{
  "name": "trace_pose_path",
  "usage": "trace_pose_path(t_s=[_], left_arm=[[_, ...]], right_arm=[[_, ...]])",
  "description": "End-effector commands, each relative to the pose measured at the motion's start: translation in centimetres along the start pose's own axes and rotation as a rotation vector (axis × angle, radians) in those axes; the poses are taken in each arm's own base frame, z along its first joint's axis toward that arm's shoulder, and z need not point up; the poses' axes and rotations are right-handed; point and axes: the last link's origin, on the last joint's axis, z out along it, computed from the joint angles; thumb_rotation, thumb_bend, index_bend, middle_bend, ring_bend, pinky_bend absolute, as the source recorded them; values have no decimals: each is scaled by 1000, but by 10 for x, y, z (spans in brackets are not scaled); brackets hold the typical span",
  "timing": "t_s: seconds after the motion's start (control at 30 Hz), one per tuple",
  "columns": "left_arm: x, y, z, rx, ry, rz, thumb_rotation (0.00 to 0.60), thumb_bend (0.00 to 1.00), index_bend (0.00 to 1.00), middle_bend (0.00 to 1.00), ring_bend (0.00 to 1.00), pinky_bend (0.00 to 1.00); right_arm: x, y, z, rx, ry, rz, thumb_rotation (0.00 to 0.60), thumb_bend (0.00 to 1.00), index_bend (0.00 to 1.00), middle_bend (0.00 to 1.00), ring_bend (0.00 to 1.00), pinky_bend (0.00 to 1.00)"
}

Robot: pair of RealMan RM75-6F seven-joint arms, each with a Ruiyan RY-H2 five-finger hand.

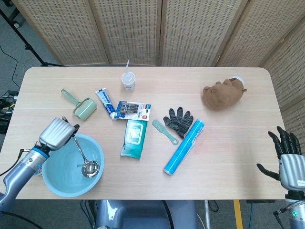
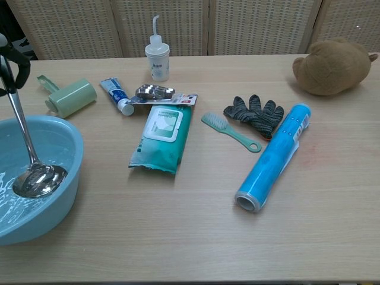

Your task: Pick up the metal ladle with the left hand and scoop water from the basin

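My left hand (image 1: 56, 133) grips the top of the metal ladle's handle (image 1: 79, 149) above the near-left table corner. The ladle (image 2: 24, 145) hangs almost upright, and its bowl (image 2: 39, 180) is lifted above the rippled water inside the light blue basin (image 2: 68, 178). In the chest view only dark fingers of that hand (image 2: 10, 59) show at the left edge. My right hand (image 1: 288, 160) hovers off the table's near-right corner, fingers spread and holding nothing.
On the table lie a green lint roller (image 1: 81, 106), a toothpaste tube (image 1: 106, 102), a squeeze bottle (image 1: 128, 79), a blister pack (image 1: 133, 109), a wet-wipes pack (image 1: 133, 138), a green brush (image 1: 165, 131), a dark glove (image 1: 178, 121), a blue roll (image 1: 185, 146) and a brown plush toy (image 1: 223, 93).
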Motion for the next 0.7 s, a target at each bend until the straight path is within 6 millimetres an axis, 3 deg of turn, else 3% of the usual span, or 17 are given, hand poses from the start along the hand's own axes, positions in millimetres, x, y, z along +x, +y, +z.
trace_pose_path(t_s=[0.03, 0.3, 0.7], left_arm=[[6, -5, -15, 1, 19, -13, 600, 607, 905, 925, 810, 802], [18, -17, -33, 24, 86, 8, 600, 604, 905, 925, 810, 802], [14, -30, -48, 69, 161, 84, 600, 598, 905, 925, 810, 802]], right_arm=[[0, -1, 0, 2, 1, 2, 600, 0, 95, 0, 0, 0], [1, -4, -2, 12, 3, 12, 600, 0, 95, 0, 0, 0], [6, -5, -2, 21, 19, 24, 600, 0, 95, 0, 0, 0]])
